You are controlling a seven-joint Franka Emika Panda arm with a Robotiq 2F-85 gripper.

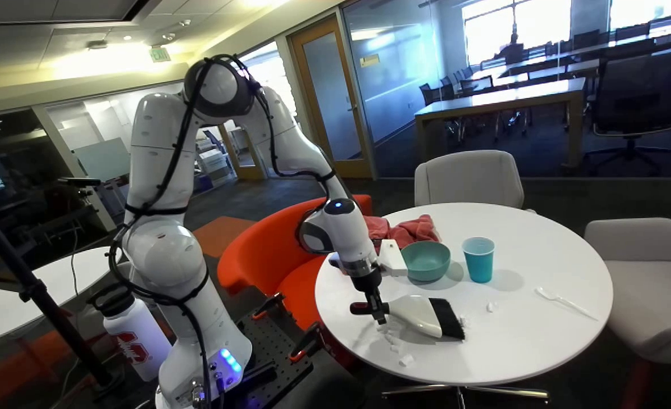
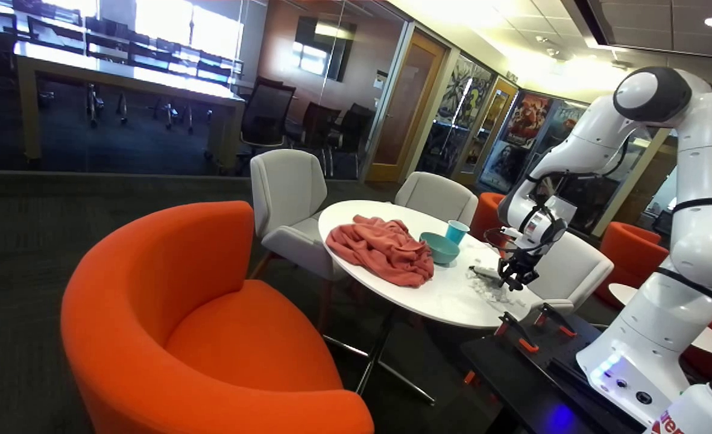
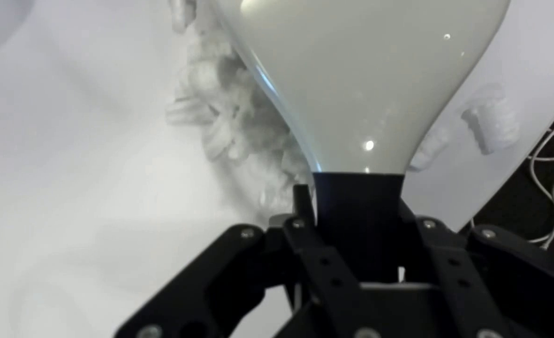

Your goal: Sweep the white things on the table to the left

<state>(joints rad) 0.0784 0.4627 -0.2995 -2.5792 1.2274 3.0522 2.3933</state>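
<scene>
Just beside pincer (image 3: 355,206): most white pieces (image 3: 230,117), loosely heaped on table (image 1: 551,244).

The wrist view looks down from just behind the fingers (image 3: 305,239), very near. Both exterior views face them slightly downward from well apart, sharing the arm (image 1: 219,88) and the table (image 1: 517,332); in an exterior view, an orange chair (image 2: 253,343) stands nearer than the fingers.
</scene>
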